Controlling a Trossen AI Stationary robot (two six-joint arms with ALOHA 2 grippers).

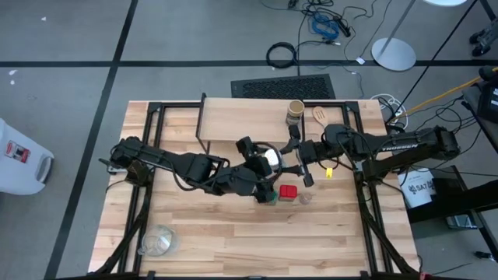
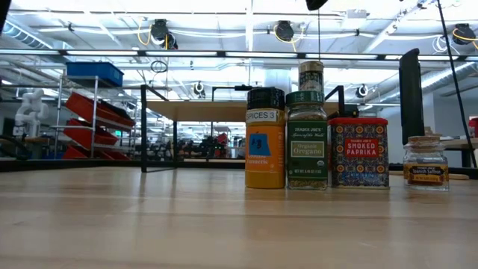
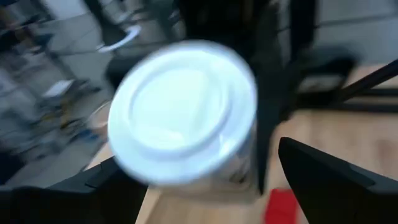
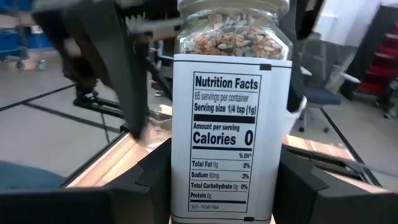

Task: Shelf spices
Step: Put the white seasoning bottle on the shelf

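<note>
A clear spice jar (image 4: 231,124) with a white lid (image 3: 183,112) and a nutrition label hangs in the air above the table's middle (image 1: 271,158), my right gripper (image 4: 221,186) shut on it. My left gripper (image 3: 205,186) is open, its fingers standing either side of the lid (image 1: 261,167); I cannot see them touching it. On the table stand a black-lidded turmeric jar (image 2: 265,138), a green-lidded oregano jar (image 2: 307,140), a red paprika tin (image 2: 359,152) and a small saffron jar (image 2: 426,162). One tan-lidded jar (image 1: 295,109) stands on the shelf (image 1: 233,117). My right gripper pinches the lower part of the jar's body (image 4: 180,180) between its two fingers (image 4: 146,186), one on each side of the label. The fingers come in level from the table's right. The jar is upright, lid up, lifted clear of the table.
A wooden spoon (image 1: 319,115) lies on the table to the right of the shelf. A clear glass bowl (image 1: 159,241) sits near the front left corner. The standing containers cluster just in front of and below both grippers.
</note>
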